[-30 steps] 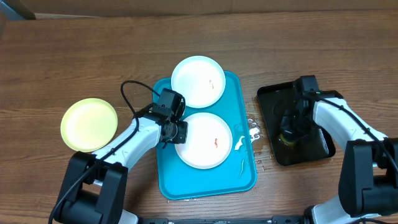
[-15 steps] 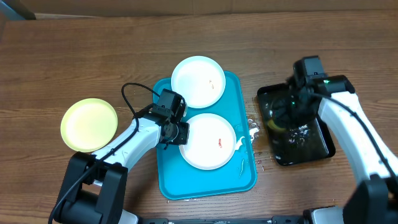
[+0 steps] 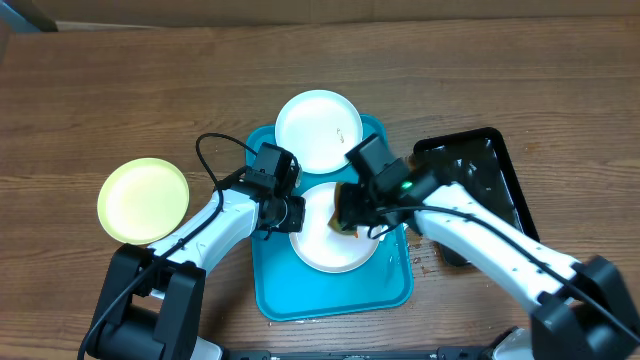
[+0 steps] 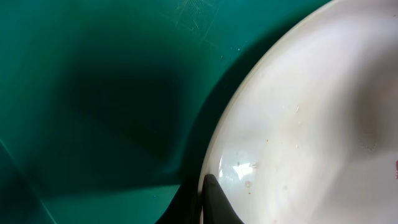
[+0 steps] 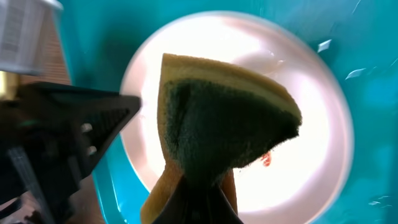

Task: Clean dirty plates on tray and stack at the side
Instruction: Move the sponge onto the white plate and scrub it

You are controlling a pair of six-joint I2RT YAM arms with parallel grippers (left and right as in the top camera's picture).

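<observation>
The turquoise tray (image 3: 270, 290) holds two white plates. The far plate (image 3: 318, 130) overhangs the tray's back edge. The near plate (image 3: 325, 258) lies in the tray's middle. My left gripper (image 3: 290, 213) is shut on its left rim; the left wrist view shows the dark fingertips (image 4: 214, 202) pinching the rim of that plate (image 4: 311, 124). My right gripper (image 3: 350, 215) is shut on a yellow and green sponge (image 5: 224, 124), held just over the near plate (image 5: 311, 155), next to a red smear (image 5: 266, 160). The yellow-green plate (image 3: 143, 199) lies on the table at the left.
A glossy black tray (image 3: 480, 190) sits right of the turquoise tray, with water drops on it. My right arm reaches across the tray's right rim. White smears lie on the tray floor (image 3: 395, 265) at the right.
My right arm has swung left from the black tray to above the near plate, carrying the sponge. My left arm and the other plates have stayed put; the near plate has slid slightly right.
</observation>
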